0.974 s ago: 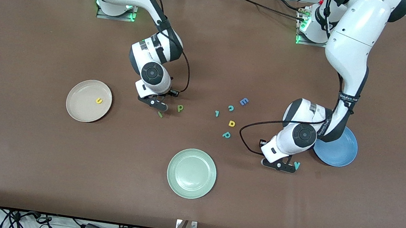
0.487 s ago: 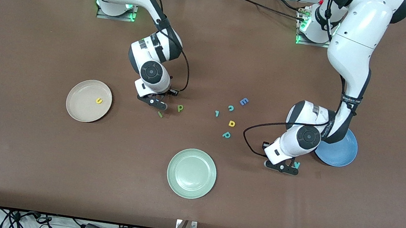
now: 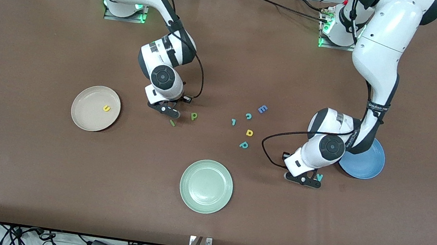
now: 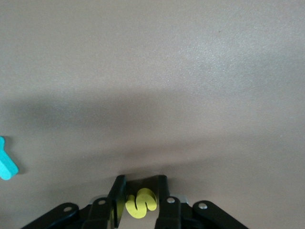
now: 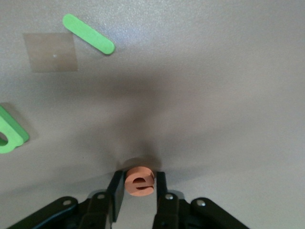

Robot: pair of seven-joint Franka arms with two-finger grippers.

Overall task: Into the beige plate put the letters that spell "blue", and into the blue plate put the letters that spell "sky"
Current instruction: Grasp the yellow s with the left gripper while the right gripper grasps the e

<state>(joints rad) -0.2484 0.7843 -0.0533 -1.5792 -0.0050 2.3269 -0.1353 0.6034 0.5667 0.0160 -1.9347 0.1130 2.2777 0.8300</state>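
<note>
The left gripper [image 4: 138, 198] clamps the yellow "s" [image 4: 141, 202] (near the blue plate [image 3: 366, 162]), the right gripper [image 5: 137, 188] pinches the orange "e" [image 5: 139, 181].

Both arms have dropped low to the brown table: the left gripper [image 4: 138, 199] has slid slightly toward the blue plate [image 3: 366, 162] beside the teal foam "y" [image 3: 319, 176], while the right gripper [image 5: 137, 190] has edged fractionally toward its base.

A yellow "s" [image 4: 141, 202] and an orange "e" [image 5: 139, 181] are seen between black fingers. A beige plate [image 3: 86, 115], blue plate [image 3: 368, 164], pale green plate [image 3: 205, 193] and brown table [image 3: 31, 179] are shown.
</note>
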